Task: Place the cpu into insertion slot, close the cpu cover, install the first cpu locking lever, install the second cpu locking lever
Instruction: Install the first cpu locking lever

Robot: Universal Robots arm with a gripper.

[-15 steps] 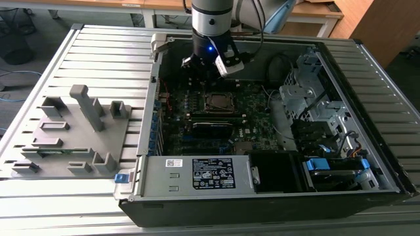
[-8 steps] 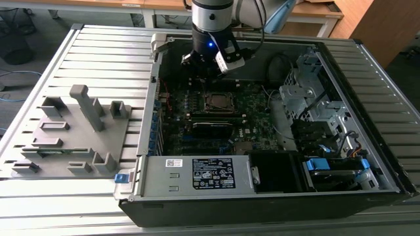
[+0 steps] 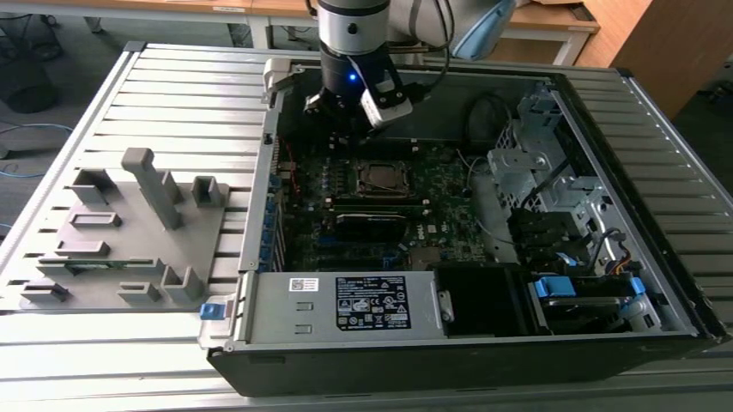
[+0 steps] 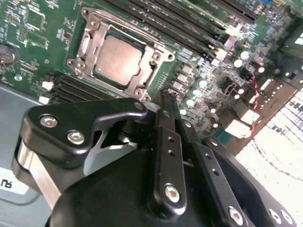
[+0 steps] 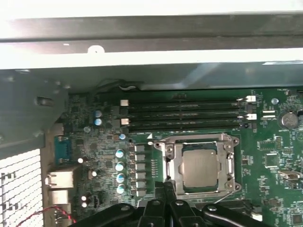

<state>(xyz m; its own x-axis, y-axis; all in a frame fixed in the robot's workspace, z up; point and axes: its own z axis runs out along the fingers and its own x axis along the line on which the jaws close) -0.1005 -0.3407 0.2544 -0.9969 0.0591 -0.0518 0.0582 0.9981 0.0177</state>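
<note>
The exterior view looks down over the whole computer case (image 3: 458, 365); both wrist views closely face the cpu (image 4: 117, 59) (image 5: 201, 169).

Your arm (image 3: 353, 39) hangs vertical, wrist pointing straight down. Your gripper (image 4: 166, 96) is closed in the second wrist view, its two black fingers (image 4: 163, 139) pressed together right to the tips.

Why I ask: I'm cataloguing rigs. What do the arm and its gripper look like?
The arm is a silvery-grey cylinder ending in a black wrist with a small blue light, a pale boxy module and black cables alongside. The gripper is matte black: slim linked fingers fastened with silver hex screws.
</note>
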